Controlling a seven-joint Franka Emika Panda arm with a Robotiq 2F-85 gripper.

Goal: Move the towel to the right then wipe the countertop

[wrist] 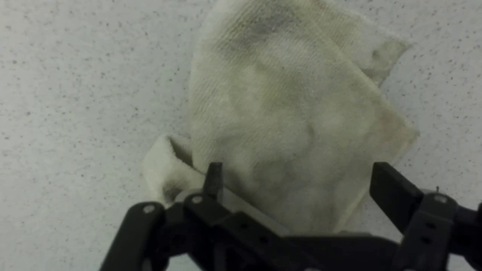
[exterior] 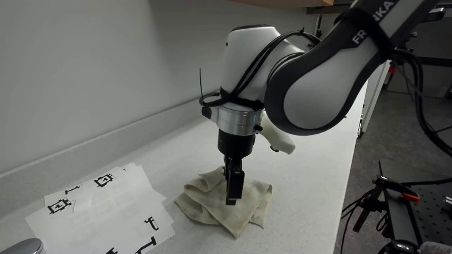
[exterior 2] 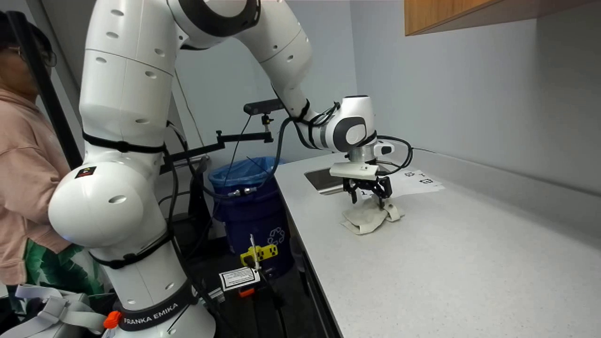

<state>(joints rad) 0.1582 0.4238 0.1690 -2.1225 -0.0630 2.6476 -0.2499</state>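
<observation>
One gripper (wrist: pixel 295 165), jaws parted, hangs over the towel (wrist: pixel 290 101); grasping it for the rightward move seems in hand, next likely needing a low, firm pinch

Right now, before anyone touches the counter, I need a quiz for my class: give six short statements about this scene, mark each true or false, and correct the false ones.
1. The towel lies loosely folded on the counter. True.
2. The tool is shut tight. False: the tool is plainly open in the wrist view.
3. The papers on the counter are printed in black. True.
4. A person in pink is partly in view in an exterior view. True.
5. The towel lies on top of the papers. False: the towel lies beside the papers.
6. A red bag lines the bin. False: the bag is blue.
</observation>
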